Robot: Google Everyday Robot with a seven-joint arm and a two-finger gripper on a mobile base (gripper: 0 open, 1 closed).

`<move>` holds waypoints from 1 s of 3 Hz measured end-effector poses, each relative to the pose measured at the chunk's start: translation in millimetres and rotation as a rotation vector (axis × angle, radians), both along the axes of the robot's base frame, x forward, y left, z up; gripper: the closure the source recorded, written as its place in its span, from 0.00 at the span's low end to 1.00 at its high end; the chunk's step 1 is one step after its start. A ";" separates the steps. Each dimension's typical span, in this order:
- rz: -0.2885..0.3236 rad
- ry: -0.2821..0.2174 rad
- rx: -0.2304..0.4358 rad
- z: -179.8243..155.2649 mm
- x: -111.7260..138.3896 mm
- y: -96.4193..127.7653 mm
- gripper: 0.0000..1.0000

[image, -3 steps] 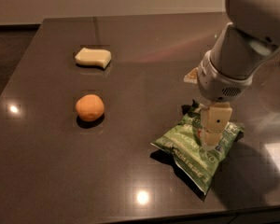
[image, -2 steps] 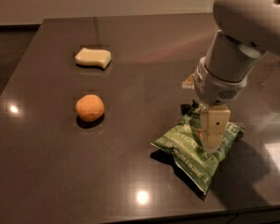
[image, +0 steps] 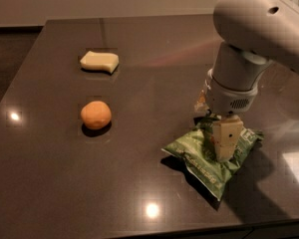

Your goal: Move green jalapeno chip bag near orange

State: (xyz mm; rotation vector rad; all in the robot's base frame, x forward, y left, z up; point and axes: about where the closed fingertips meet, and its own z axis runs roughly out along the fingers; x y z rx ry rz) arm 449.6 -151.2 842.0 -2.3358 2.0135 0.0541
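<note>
The arm points straight down near the right edge of the table, gripper planted on the green jalapeno chip bag; grasp cannot be told.

A: Item colours?
B: Green jalapeno chip bag: green foil, pale lettering. Orange: plain orange. Block: pale yellow.
A: Bench, gripper?
B: Bench: glossy dark brown-grey, white light spots. Gripper: cream, positioned on the bag; arm white.
</note>
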 end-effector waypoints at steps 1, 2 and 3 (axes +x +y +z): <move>-0.026 0.001 -0.006 2.7 1.9 -3.3 0.50; -0.077 -0.019 0.005 14.5 8.1 -6.4 0.73; -0.119 -0.060 0.028 37.4 26.3 -4.9 0.96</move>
